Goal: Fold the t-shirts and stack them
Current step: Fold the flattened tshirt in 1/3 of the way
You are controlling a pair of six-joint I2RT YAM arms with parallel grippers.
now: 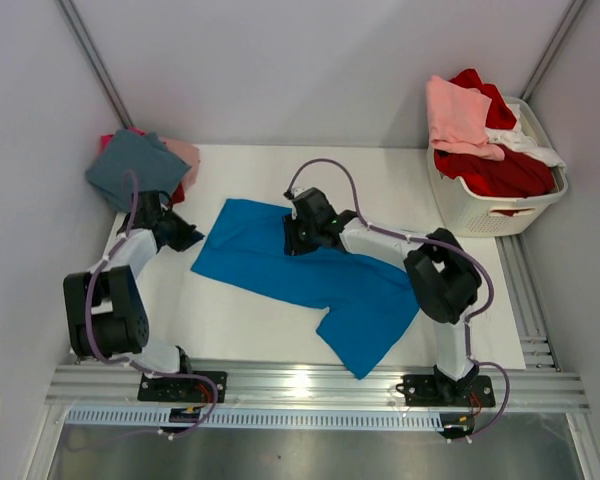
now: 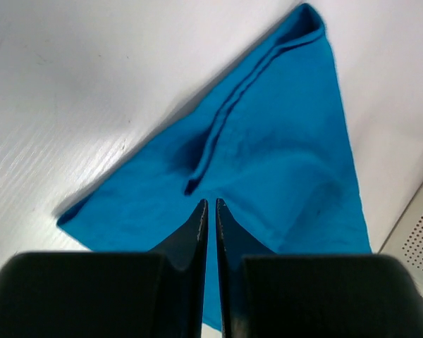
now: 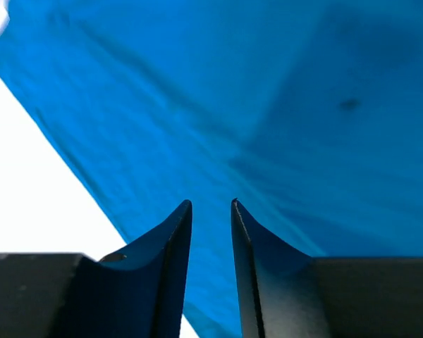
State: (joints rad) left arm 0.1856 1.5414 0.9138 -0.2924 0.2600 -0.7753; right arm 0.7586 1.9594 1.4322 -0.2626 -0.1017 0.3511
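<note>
A bright blue t-shirt [image 1: 310, 270] lies spread across the white table, partly folded, with one end reaching toward the front edge. My left gripper [image 1: 187, 238] hovers at the shirt's left corner. In the left wrist view its fingers [image 2: 212, 203] stand almost together with only a thin slit, nothing pinched, over the blue t-shirt [image 2: 268, 155]. My right gripper [image 1: 293, 244] is low over the shirt's upper middle. The right wrist view shows the right gripper [image 3: 211, 204] open with a clear gap, the blue t-shirt [image 3: 268, 105] beneath it.
A stack of folded tees [image 1: 140, 165], dusty teal on top with pink and red beneath, sits at the back left corner. The white slatted laundry basket [image 1: 500, 210] at the back right holds red, pale pink and white shirts. A metal rail runs along the near edge.
</note>
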